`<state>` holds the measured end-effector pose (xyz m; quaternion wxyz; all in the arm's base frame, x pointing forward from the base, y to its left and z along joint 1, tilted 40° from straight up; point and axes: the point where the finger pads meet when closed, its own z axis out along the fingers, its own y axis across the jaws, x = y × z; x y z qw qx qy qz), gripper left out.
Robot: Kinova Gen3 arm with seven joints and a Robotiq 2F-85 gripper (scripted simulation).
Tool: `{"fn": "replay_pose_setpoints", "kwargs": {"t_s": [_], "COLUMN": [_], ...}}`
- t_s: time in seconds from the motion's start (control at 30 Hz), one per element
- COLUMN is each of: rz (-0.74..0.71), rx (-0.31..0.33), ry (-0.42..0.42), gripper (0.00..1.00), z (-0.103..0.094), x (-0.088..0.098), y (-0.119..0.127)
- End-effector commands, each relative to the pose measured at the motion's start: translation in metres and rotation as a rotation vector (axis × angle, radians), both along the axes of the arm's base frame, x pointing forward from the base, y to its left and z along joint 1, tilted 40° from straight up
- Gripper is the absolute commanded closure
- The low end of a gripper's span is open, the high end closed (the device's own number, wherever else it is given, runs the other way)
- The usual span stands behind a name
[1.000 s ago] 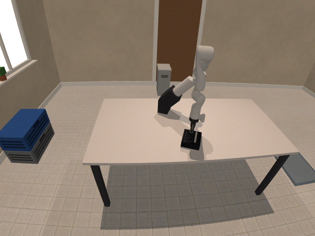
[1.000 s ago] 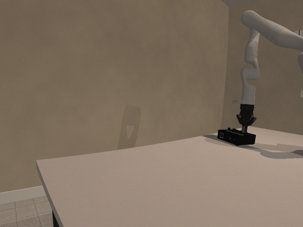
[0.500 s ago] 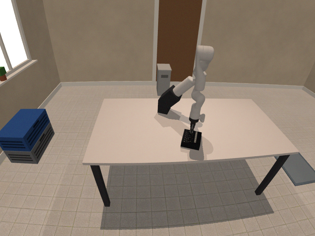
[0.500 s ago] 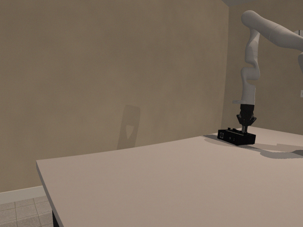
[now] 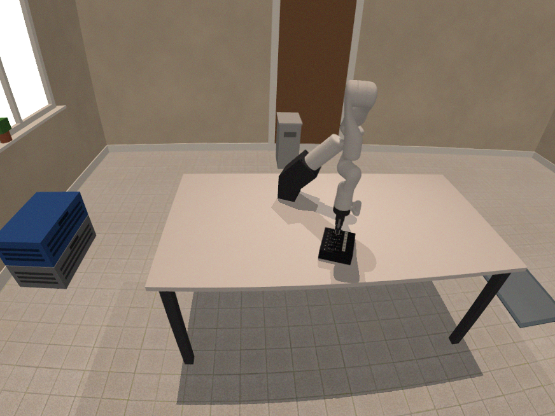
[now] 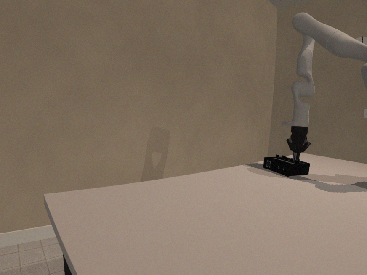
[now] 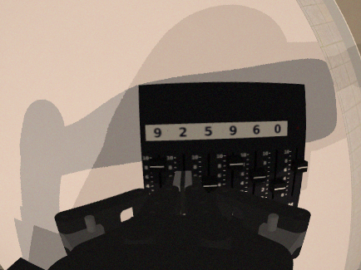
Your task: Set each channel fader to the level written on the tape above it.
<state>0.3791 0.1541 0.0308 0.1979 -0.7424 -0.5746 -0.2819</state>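
Note:
The black lighting desk [image 5: 337, 251] [image 6: 286, 167] [image 7: 223, 100] stands on its feet on the white table [image 5: 231, 231] [image 6: 183, 214] [image 7: 78, 49], near the front edge. In the wrist view its tape [image 7: 215, 130] reads 9 2 5 9 6 0. The first fader cap [image 7: 156, 167] sits high, the third [image 7: 210, 185] low, the fourth [image 7: 235, 164] high, the fifth [image 7: 259, 177] about the middle, the sixth [image 7: 280, 189] low. The master cap [image 7: 302, 167] sits high at the far right. My gripper [image 5: 338, 230] [image 6: 295, 156] [image 7: 184, 181] is shut, pointing straight down with its fingertips on the second channel's slot; they hide that cap.
The arm's black base [image 5: 293, 180] stands on the table behind the desk. The table's front edge is close to the desk. On the floor are a blue and grey crate [image 5: 44, 235], a grey cabinet [image 5: 288, 138] and a grey-blue mat [image 5: 527, 298].

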Motion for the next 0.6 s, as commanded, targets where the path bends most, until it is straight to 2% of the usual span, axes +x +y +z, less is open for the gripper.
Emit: {"fn": "replay_pose_setpoints", "kwargs": {"t_s": [0.0,0.57], "rz": [-0.002,-0.002], "rx": [-0.002,-0.002], "ry": [0.0,0.0], "gripper": [1.0,1.0], "z": [-0.0001,0.0035], "x": [0.0002,0.0012], "y": [-0.0007,0.0034]}}
